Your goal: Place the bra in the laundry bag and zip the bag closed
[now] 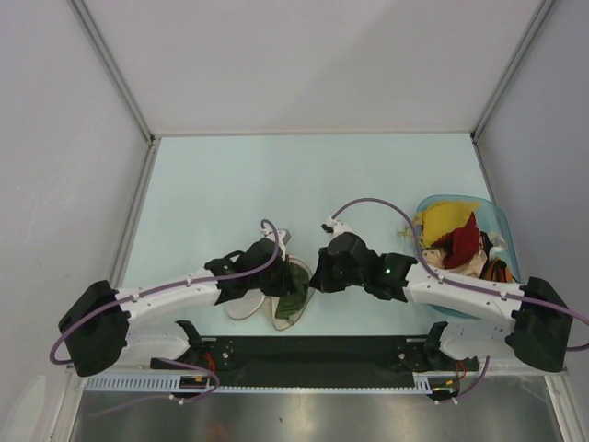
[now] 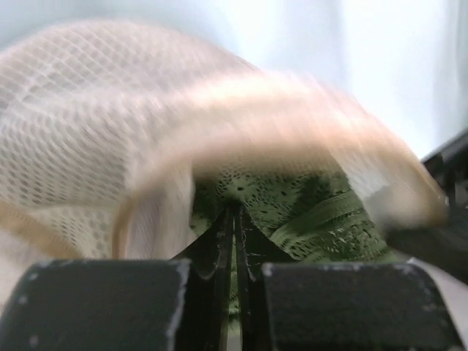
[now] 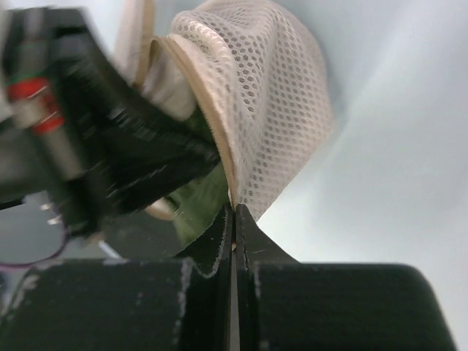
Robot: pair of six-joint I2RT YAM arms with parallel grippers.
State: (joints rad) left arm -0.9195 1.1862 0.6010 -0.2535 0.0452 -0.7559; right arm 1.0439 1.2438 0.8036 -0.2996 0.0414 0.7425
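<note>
The cream-white mesh laundry bag (image 1: pixel 247 304) lies open near the table's front edge. The dark olive-green bra (image 1: pixel 296 293) sits in its right half. My left gripper (image 1: pixel 281 281) is over the bag. In the left wrist view it (image 2: pixel 235 212) is shut on the bra's green lace (image 2: pixel 322 212), under the raised mesh lid (image 2: pixel 88 131). My right gripper (image 1: pixel 317 281) is at the bag's right edge. In the right wrist view it (image 3: pixel 234 208) is shut on the beige rim of the mesh lid (image 3: pixel 270 110) and holds it up. Green bra fabric (image 3: pixel 201 208) shows just left of it.
A translucent blue tub (image 1: pixel 497 230) at the right holds a yellow garment (image 1: pixel 446 218), a red one (image 1: pixel 463 241) and others. My left arm (image 3: pixel 110 168) fills the left of the right wrist view, close to the right gripper. White walls bound the table.
</note>
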